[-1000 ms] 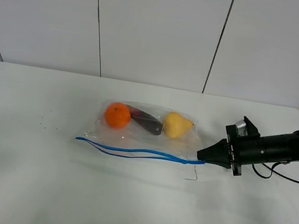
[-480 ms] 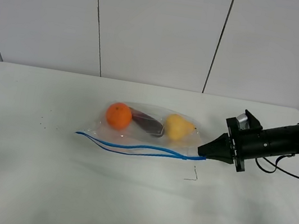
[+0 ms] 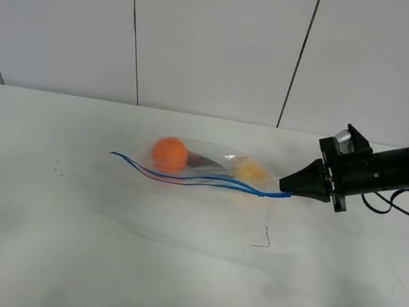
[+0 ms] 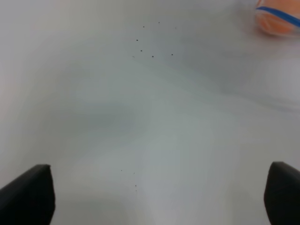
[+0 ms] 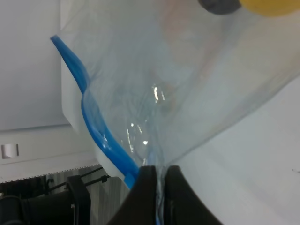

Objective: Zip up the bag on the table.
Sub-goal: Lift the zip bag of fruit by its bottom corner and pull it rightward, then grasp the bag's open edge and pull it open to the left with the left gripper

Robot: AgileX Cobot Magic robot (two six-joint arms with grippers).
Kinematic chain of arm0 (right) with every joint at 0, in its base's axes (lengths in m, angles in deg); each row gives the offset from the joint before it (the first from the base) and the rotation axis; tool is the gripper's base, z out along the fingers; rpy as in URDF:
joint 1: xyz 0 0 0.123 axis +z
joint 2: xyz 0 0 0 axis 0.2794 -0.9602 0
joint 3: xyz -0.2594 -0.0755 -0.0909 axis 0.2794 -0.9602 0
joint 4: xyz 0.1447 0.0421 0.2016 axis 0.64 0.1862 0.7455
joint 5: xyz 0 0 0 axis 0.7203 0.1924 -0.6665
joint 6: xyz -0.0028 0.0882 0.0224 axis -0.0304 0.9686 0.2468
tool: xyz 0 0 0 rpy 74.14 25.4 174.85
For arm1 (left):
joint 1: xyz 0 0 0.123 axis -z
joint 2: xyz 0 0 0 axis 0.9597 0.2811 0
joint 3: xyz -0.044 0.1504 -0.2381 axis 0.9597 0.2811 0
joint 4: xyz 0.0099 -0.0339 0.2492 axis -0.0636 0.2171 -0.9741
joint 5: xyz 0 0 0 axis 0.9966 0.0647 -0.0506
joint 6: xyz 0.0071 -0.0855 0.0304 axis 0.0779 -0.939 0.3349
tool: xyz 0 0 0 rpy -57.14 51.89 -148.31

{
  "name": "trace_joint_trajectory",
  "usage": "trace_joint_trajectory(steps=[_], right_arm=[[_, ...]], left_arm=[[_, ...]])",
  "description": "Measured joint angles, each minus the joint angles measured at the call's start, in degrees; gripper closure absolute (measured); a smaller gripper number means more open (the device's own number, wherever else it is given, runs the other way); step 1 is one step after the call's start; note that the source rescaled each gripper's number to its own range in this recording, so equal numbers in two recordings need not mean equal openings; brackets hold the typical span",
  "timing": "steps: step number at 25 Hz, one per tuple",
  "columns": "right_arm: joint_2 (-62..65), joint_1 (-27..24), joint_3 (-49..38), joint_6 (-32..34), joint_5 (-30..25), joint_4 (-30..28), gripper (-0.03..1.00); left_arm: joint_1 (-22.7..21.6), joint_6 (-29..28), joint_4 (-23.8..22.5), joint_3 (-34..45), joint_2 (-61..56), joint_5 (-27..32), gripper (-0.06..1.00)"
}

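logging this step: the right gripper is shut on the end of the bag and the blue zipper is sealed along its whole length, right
Not quite. The right gripper is shut on the end of the bag, but the blue zipper is not sealed. The exterior high view shows its two strips running apart over much of the length.

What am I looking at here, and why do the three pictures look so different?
This is a robot with two arms, each ending in a two-fingered gripper. The wide picture comes from a camera mounted high over the white table. The other two come from cameras on the arms' wrists. The right gripper is shut on one corner of the clear zip bag, whose blue zipper strip gapes open. Inside lie an orange, an eggplant and a pear. The left gripper hangs open over the table, holding nothing.
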Motion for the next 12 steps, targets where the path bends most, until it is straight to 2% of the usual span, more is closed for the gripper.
trace_joint_trajectory(steps=[8,12], right_arm=[[0.0,0.0,0.1,0.2,0.0,-0.8,0.97],[0.0,0.0,0.1,0.2,0.0,-1.1,0.97]], left_arm=[[0.0,0.9,-0.8,-0.5,0.5,-0.9,-0.06],[0.0,5.8,3.9,-2.4,8.8,-4.1,-0.06]])
